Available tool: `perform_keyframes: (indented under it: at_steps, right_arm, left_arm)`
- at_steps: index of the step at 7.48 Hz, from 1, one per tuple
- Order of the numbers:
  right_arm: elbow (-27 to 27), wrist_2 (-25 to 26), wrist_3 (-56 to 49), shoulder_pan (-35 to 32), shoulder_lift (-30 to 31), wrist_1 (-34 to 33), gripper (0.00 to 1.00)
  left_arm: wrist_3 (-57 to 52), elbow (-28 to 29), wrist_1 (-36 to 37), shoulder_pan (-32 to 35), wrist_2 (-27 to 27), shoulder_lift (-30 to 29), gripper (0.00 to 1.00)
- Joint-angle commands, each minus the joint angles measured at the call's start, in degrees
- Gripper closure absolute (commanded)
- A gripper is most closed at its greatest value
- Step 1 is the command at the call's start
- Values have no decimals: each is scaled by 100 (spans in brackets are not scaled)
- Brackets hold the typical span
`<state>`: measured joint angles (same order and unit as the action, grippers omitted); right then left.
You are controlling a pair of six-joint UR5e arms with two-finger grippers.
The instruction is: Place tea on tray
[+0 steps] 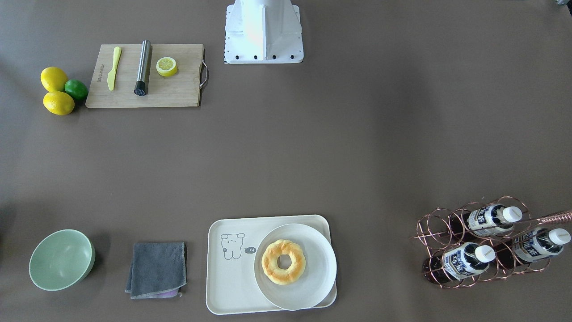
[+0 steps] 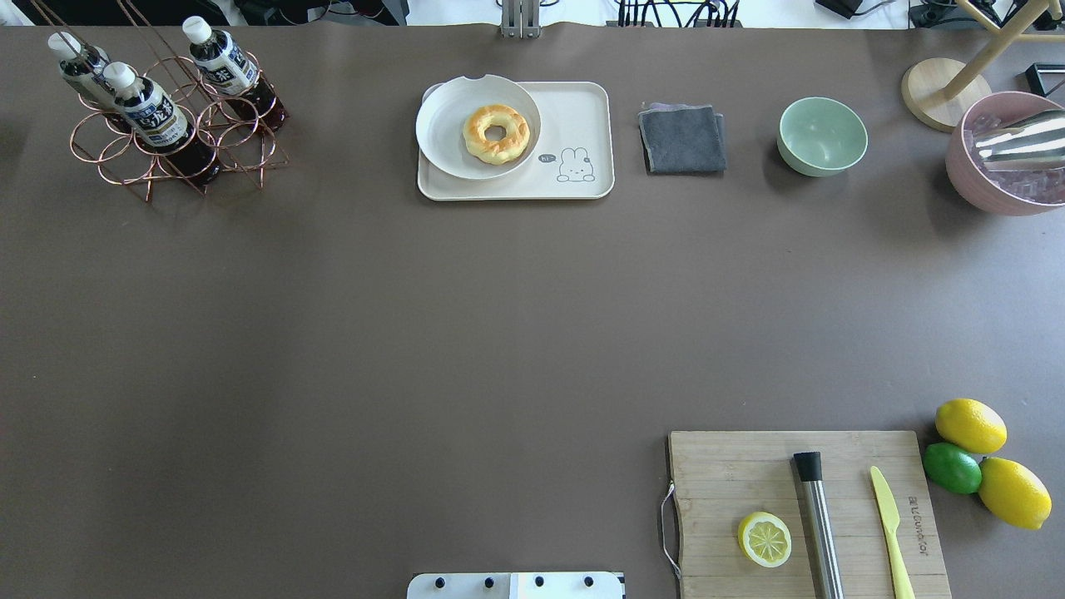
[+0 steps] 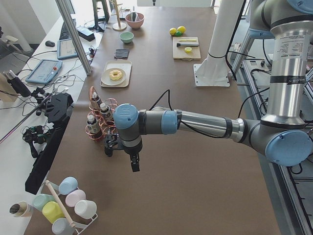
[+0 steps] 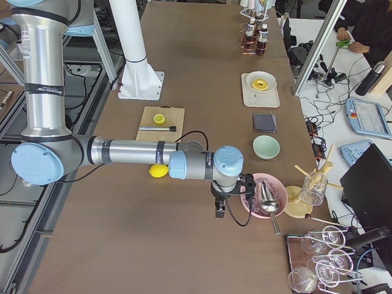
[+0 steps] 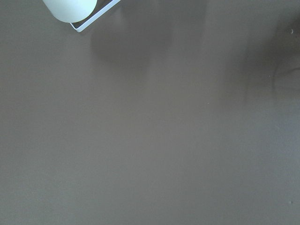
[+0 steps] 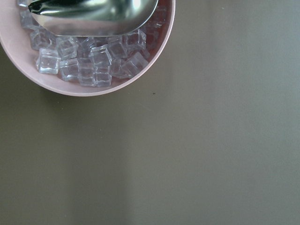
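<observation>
From the front you see three tea bottles (image 1: 467,260) standing in a wire rack (image 1: 430,222), well apart from the tray (image 1: 232,286), which carries a plate (image 1: 313,281) with a doughnut (image 1: 283,261). From the left side, the left end effector (image 3: 134,165) hangs over the desk (image 3: 195,191) near the rack. From the right side, the right end effector (image 4: 218,211) hangs by a bowl (image 4: 277,183) of ice, and you cannot tell whether either is spread or pressed together.

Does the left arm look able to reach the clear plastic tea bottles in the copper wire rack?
Probably yes. The left gripper hangs near the rack, only bare table between, and the bottles' white-capped necks stick out of the rings.
</observation>
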<state>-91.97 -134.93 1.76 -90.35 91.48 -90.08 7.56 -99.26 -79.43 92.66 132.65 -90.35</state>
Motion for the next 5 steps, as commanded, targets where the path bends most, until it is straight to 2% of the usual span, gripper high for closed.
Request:
perform_keyframes:
  at_steps: [1, 5]
  right_arm:
    - [-119, -8, 0, -26, 245, 0, 0]
    - [-198, -16, 8, -44, 265, 0, 0]
  left_arm:
    - [8, -119, -11, -2, 7, -18, 2]
    - [35, -86, -20, -273, 7, -185, 2]
